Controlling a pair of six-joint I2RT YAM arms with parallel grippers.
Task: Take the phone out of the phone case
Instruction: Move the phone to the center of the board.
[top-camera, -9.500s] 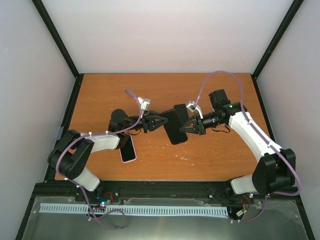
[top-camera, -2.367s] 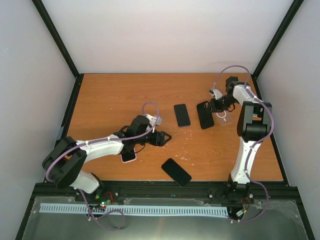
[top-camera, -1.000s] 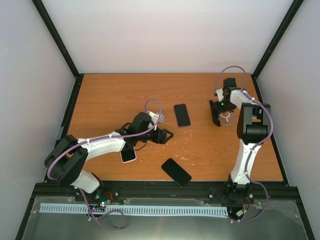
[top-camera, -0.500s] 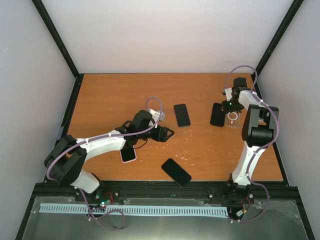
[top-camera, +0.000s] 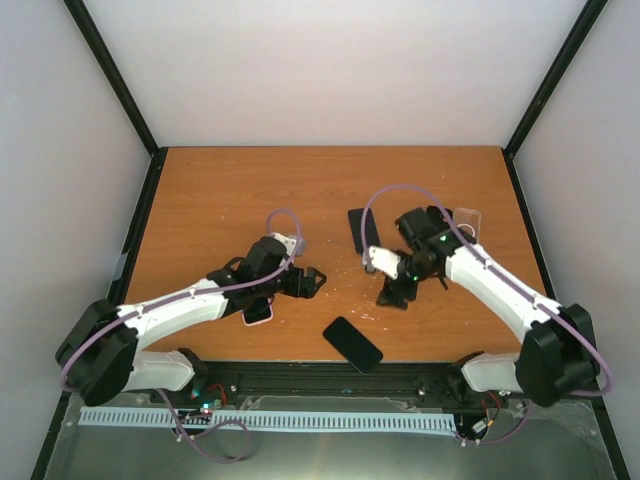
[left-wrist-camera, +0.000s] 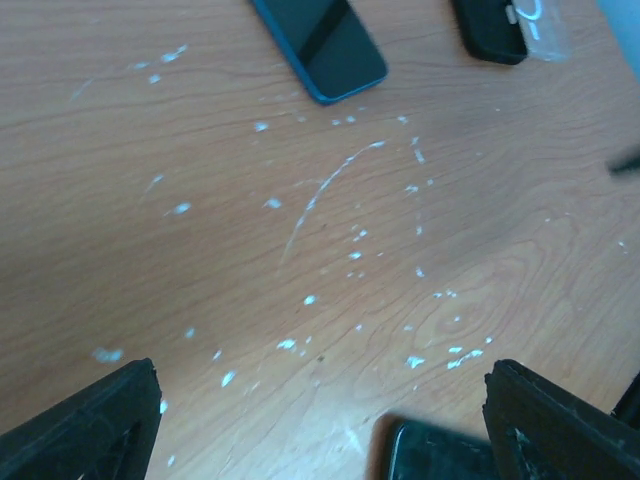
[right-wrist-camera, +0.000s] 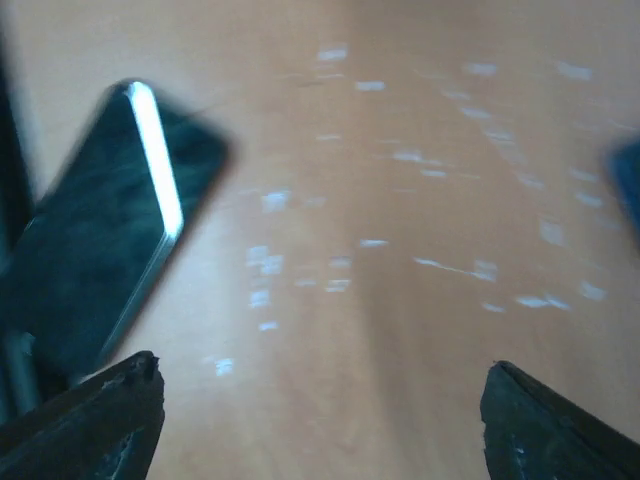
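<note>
A black phone (top-camera: 352, 343) (left-wrist-camera: 440, 455) (right-wrist-camera: 100, 250) lies flat near the table's front edge, apart from both grippers. A dark blue phone (top-camera: 360, 232) (left-wrist-camera: 320, 40) lies face up at mid table. Far right, a clear case (top-camera: 466, 216) (left-wrist-camera: 545, 25) lies beside a black case (left-wrist-camera: 488, 28); the overhead view hides the black case behind the right arm. A pink-edged phone (top-camera: 258, 312) shows partly under the left arm. My left gripper (top-camera: 318, 282) (left-wrist-camera: 320, 420) is open over bare wood. My right gripper (top-camera: 392, 296) (right-wrist-camera: 320, 420) is open and empty, just right of the black phone.
The wooden table (top-camera: 220, 200) carries white scuff marks (left-wrist-camera: 330, 190) around its middle. Black frame posts and pale walls close it in at the back and sides. A purple cable (top-camera: 375, 205) loops from the right arm over the blue phone.
The right arm swung from the cases at the far right back toward the table's middle and its jaws opened wider. The left gripper drew back slightly and opened wider.
</note>
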